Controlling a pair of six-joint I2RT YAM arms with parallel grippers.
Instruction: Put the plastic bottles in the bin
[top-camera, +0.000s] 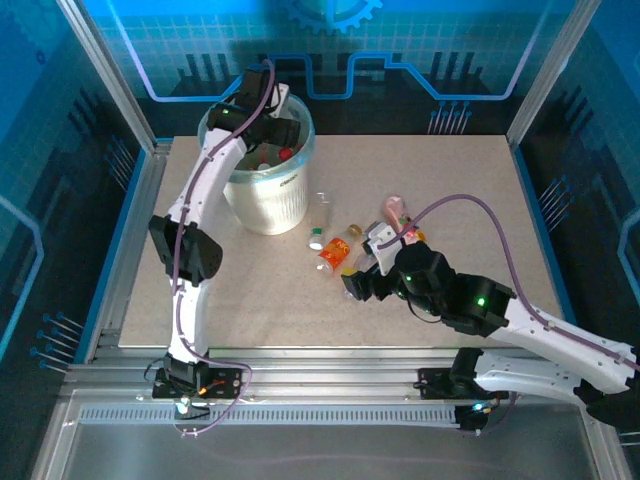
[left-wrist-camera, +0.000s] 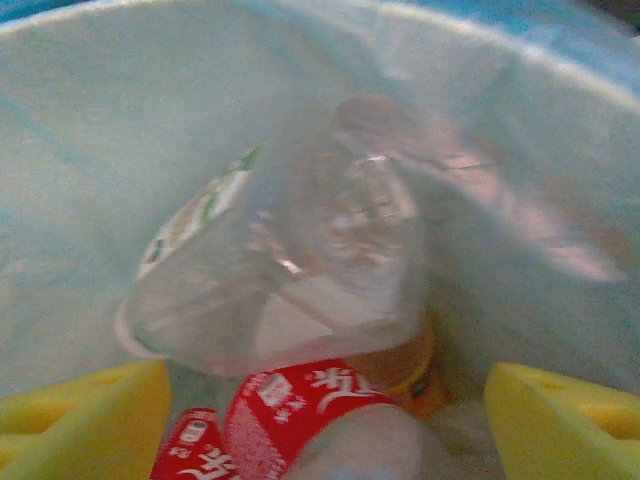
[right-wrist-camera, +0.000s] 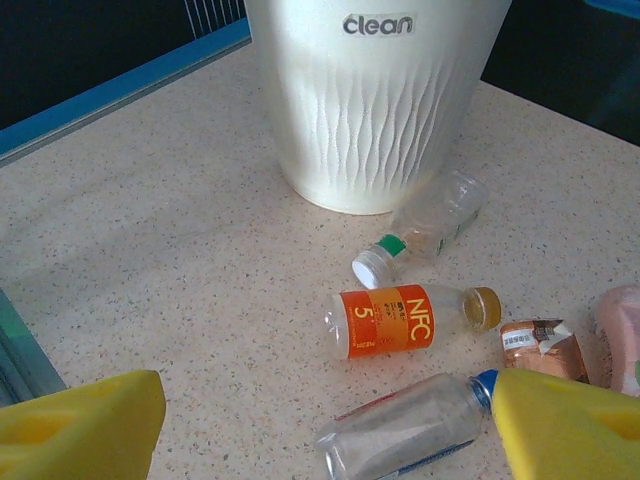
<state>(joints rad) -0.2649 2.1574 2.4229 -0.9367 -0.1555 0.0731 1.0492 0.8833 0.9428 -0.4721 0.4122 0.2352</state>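
The bin (top-camera: 270, 205) stands at the back left of the table, with my left gripper (top-camera: 268, 125) down inside its mouth. In the left wrist view a blurred clear bottle (left-wrist-camera: 300, 260) lies beyond the open left gripper (left-wrist-camera: 325, 420), above red-labelled bottles (left-wrist-camera: 300, 400) in the bin (left-wrist-camera: 80, 150). My right gripper (top-camera: 365, 275) hangs open high over the table. Between its yellow fingers (right-wrist-camera: 570, 425) lies a clear blue-capped bottle (right-wrist-camera: 400, 430), untouched. Beyond that are an orange-labelled bottle (right-wrist-camera: 400, 320) and a white-capped bottle (right-wrist-camera: 425, 235), close to the bin (right-wrist-camera: 370, 100).
A crumpled brown-labelled bottle (right-wrist-camera: 540, 345) and a pink one (right-wrist-camera: 620, 330) lie to the right of the orange bottle. The loose bottles cluster mid-table (top-camera: 335, 252), right of the bin. Metal frame rails border the table's edges.
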